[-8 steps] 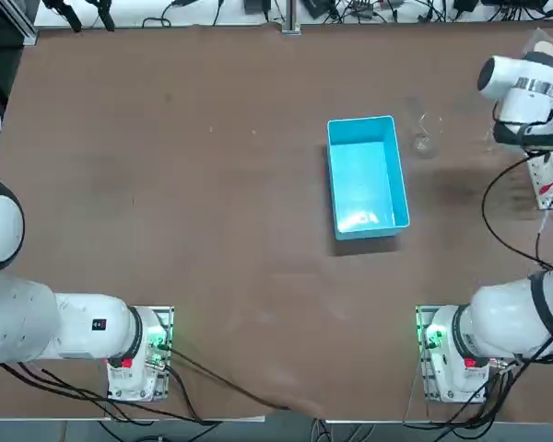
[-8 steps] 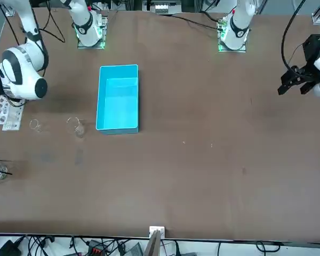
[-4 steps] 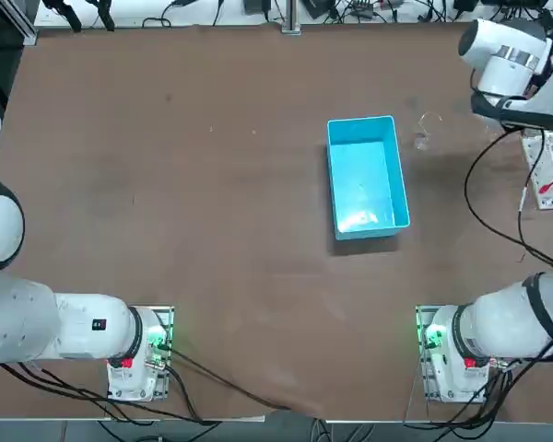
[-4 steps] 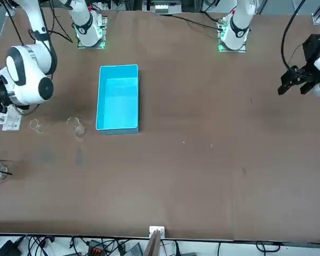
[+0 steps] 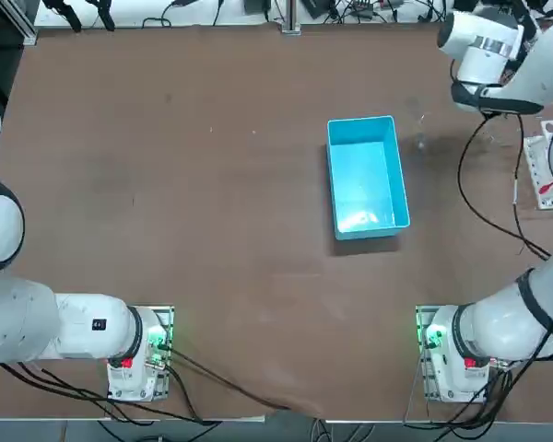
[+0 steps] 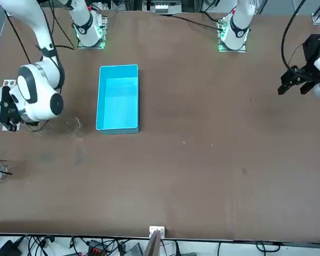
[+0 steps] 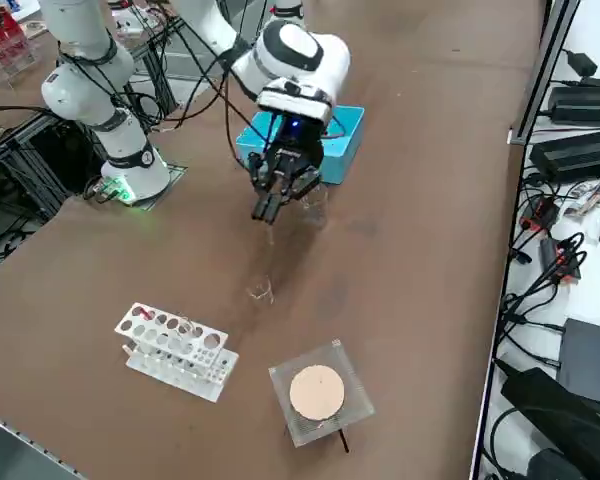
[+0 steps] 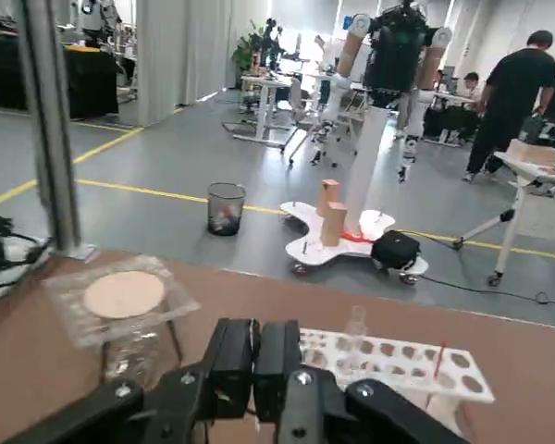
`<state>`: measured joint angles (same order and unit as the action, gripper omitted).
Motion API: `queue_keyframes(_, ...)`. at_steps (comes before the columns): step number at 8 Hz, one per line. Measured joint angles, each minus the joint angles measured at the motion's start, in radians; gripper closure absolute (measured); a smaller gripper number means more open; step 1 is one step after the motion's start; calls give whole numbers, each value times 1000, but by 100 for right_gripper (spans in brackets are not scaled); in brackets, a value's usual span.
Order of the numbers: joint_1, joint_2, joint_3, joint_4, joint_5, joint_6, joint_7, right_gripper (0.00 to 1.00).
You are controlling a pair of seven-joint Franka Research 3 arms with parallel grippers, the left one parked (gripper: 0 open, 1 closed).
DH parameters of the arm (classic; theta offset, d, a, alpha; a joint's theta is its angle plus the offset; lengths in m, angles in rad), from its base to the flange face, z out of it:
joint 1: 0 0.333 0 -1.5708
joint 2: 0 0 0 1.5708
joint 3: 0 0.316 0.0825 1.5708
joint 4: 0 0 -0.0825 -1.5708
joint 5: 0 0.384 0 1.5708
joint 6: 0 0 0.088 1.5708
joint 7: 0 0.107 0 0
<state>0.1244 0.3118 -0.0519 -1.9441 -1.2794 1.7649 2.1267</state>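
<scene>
My right gripper (image 7: 265, 213) hangs shut and holds something thin above the brown table, near the far right side. Its fingers (image 8: 255, 344) press together in the wrist view. A small clear beaker (image 7: 313, 208) stands just beside it, next to the blue bin (image 7: 336, 142). A smaller clear vial (image 7: 261, 291) stands on the table a little beyond the fingertips. In the top view the white wrist (image 5: 480, 44) hides the gripper.
A white test tube rack (image 7: 175, 350) lies near the table's right edge. A clear stand with a tan disc (image 7: 318, 392) sits near the far right corner. The blue bin (image 5: 367, 175) is open and looks empty. People stand in the room beyond (image 8: 513, 88).
The right arm has swung from over the test tube rack toward the far edge and inward, bringing the gripper close to the clear beaker and vial. Nothing on the table moved.
</scene>
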Motion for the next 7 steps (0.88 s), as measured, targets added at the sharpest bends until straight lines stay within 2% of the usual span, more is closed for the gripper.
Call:
queue_keyframes(3, 127, 21, 1, 104, 117, -53, -3, 95)
queue_keyframes(5, 225, 96, 3, 215, 214, -182, -3, 95)
queue_keyframes(7, 302, 191, 3, 294, 260, -281, 43, 95)
